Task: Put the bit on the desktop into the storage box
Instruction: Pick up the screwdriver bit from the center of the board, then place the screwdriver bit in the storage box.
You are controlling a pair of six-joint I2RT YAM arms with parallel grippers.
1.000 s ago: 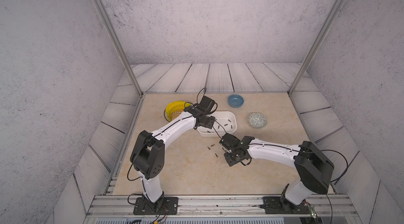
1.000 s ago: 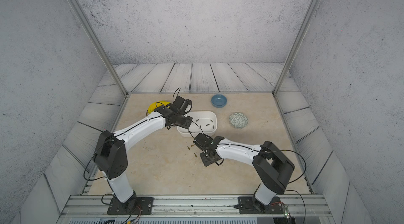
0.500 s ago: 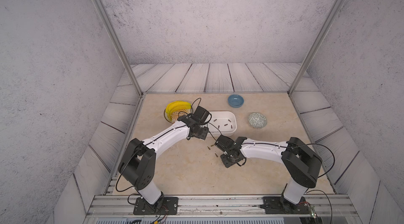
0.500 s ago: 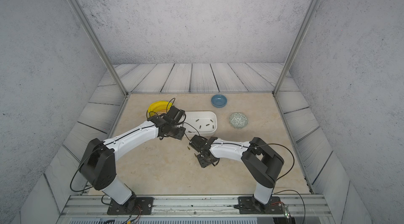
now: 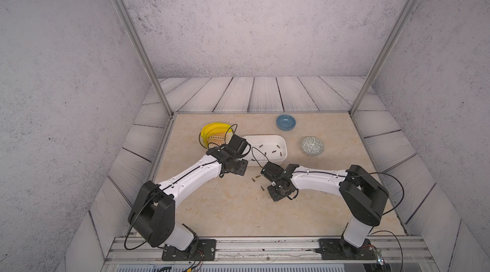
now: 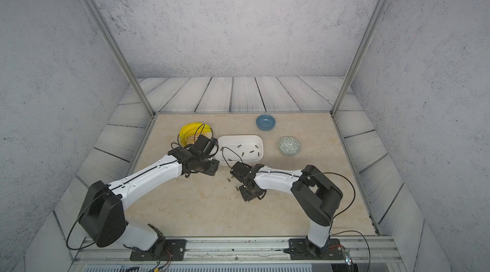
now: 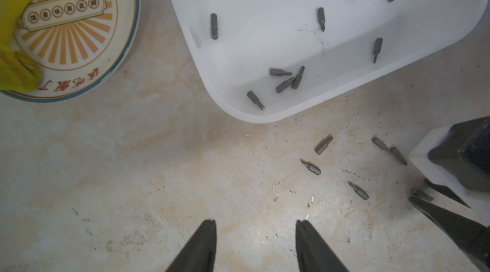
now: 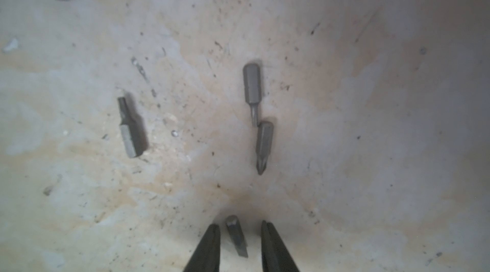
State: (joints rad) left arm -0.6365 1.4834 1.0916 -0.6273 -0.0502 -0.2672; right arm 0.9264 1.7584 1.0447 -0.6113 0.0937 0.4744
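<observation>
Several small grey bits lie loose on the beige desktop (image 5: 225, 212) just in front of the white storage box (image 5: 265, 136), which holds several more. The right gripper (image 8: 240, 224) points down at the desktop with one bit (image 8: 236, 236) lying between its fingers. A narrow gap shows on each side of that bit, so the jaws are open and not touching it. Other bits (image 8: 263, 146) lie just beyond. The left gripper (image 7: 256, 221) hangs open and empty over bare desktop near the box's (image 7: 265, 118) front left corner. Its view also shows the right gripper (image 7: 417, 189) straddling that bit (image 7: 421, 194).
A plate with a yellow thing on it (image 5: 214, 135) sits left of the box. A blue bowl (image 5: 285, 122) stands behind the box and a grey-green patterned bowl (image 5: 312, 146) to its right. Grey plank panels and metal posts border the desktop.
The left arm has drawn back from over the box's left end toward the front. The right gripper's jaws have narrowed around the bit on the desktop.
</observation>
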